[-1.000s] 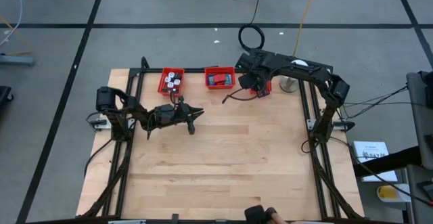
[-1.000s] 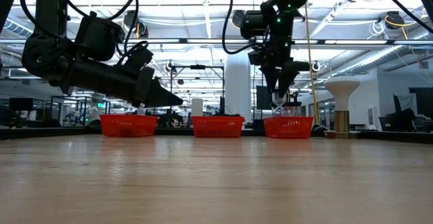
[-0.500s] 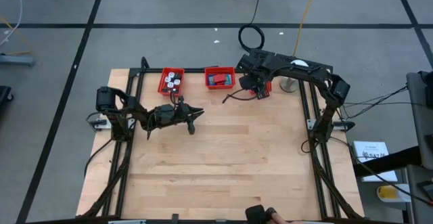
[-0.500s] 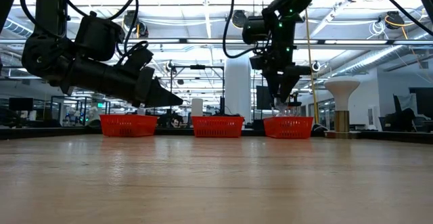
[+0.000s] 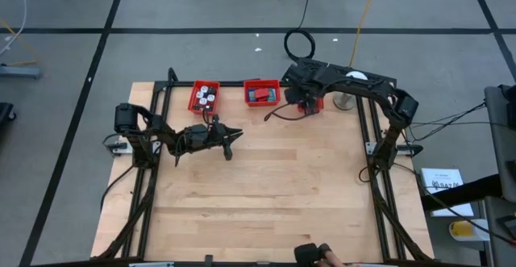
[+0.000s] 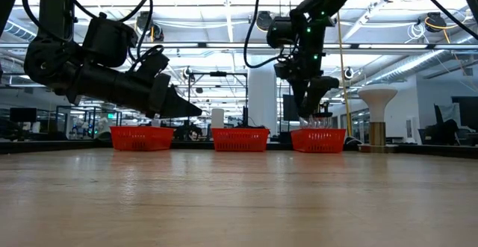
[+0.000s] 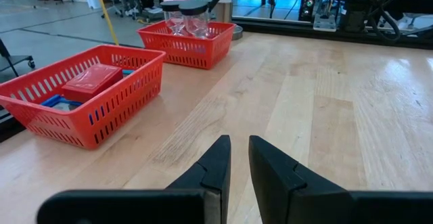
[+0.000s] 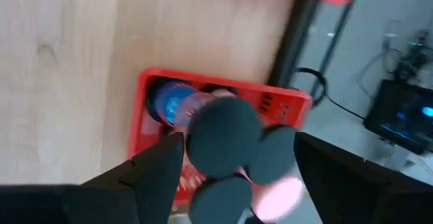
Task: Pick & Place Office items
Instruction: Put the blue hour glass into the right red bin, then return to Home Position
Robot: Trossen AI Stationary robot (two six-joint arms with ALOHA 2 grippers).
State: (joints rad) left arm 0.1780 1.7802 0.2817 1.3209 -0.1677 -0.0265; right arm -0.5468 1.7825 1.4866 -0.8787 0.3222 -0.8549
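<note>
My right gripper (image 8: 237, 145) hangs open over the right red bin (image 8: 145, 82), fingers pointing down; it shows above the bin in the high view (image 5: 306, 102) and low view (image 6: 310, 110). Between and below its fingers stand clear jars with black lids (image 8: 224, 135), one with blue contents (image 8: 169, 105), resting in the bin. The middle bin (image 7: 128, 95) holds a red block (image 7: 91, 78) and blue bits. The left bin (image 5: 204, 98) holds small white-topped items. My left gripper (image 7: 239, 146) waits above the table's left half (image 5: 235, 133), shut to a narrow slit and holding nothing.
The three red bins stand in a row along the table's far edge. A white round lamp on a stand (image 5: 348, 98) is just right of the right bin. A cable (image 5: 278, 114) dangles from the right arm. Bare wood (image 5: 266, 194) spreads across the middle and near side.
My right gripper has shifted slightly toward the table's right edge and come down to the right bin. The clear jar below its fingers still stands in the bin, showing just above the rim in the low view.
</note>
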